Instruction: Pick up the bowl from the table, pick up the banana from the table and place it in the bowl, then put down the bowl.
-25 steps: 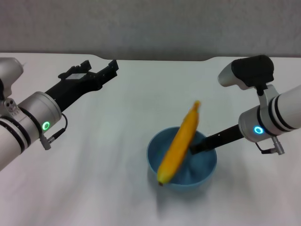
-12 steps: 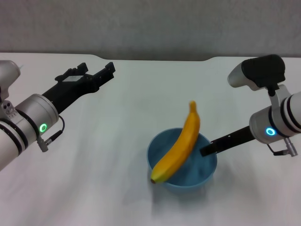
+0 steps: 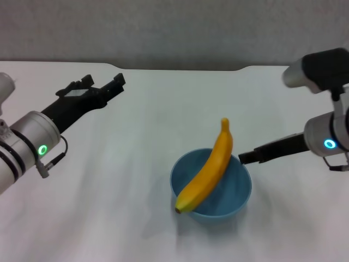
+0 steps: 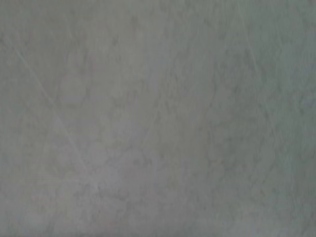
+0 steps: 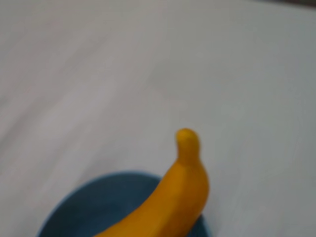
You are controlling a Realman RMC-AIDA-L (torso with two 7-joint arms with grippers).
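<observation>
The light-blue bowl [image 3: 232, 192] stands on the white table [image 3: 120, 180], right of centre. The yellow banana [image 3: 210, 169] lies slanted across it, its stem sticking out over the far rim and its dark tip over the near-left rim. My right gripper [image 3: 244, 158] hovers just right of the bowl's far-right rim, apart from it. My left gripper [image 3: 103, 86] is open and empty, raised over the far left of the table. The right wrist view shows the banana's stem end [image 5: 185, 182] above the bowl [image 5: 98, 205]. The left wrist view shows only the grey wall.
The table's far edge has a shallow notch [image 3: 240, 70] with a grey wall behind it. White tabletop lies all around the bowl.
My right gripper has drawn back to the right, off the bowl's rim. The banana has settled lower across the bowl. My left arm has pulled back to the left.
</observation>
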